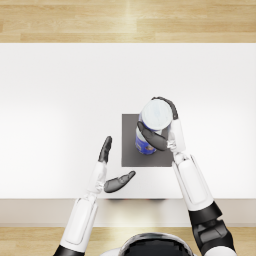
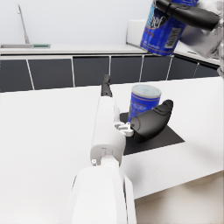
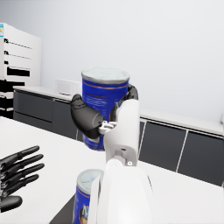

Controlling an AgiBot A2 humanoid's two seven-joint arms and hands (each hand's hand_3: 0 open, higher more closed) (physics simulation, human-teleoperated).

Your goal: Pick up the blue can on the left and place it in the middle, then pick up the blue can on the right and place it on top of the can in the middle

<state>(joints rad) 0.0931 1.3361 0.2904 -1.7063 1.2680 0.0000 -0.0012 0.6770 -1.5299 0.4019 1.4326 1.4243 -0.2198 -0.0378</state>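
**Second can held in the air above the first**

The right hand grips a blue can, its dark fingers wrapped round the can's side, and holds it clear of the table. In the right wrist view this held can shows a pale lid and a blue wall with a thin band below the rim, and it is upright or nearly so. In the left wrist view the same can hangs high, well above the surface, with the right hand's fingers across it.

Below it a second blue can stands upright on a dark square mat in the middle of the white table. From the head view only a part of this lower can shows, since the held can covers most of it (the two overlap in that view, yet the left wrist view makes plain there is air between them).

The left hand holds nothing; its fingers are nearly straight and side by side, thumb apart from the rest. It lies just beside the mat's near left corner. In the left wrist view its thumb side lies close in front of the standing can, and whether they touch cannot be told.

Behind the table run dark cabinet fronts under a pale counter.
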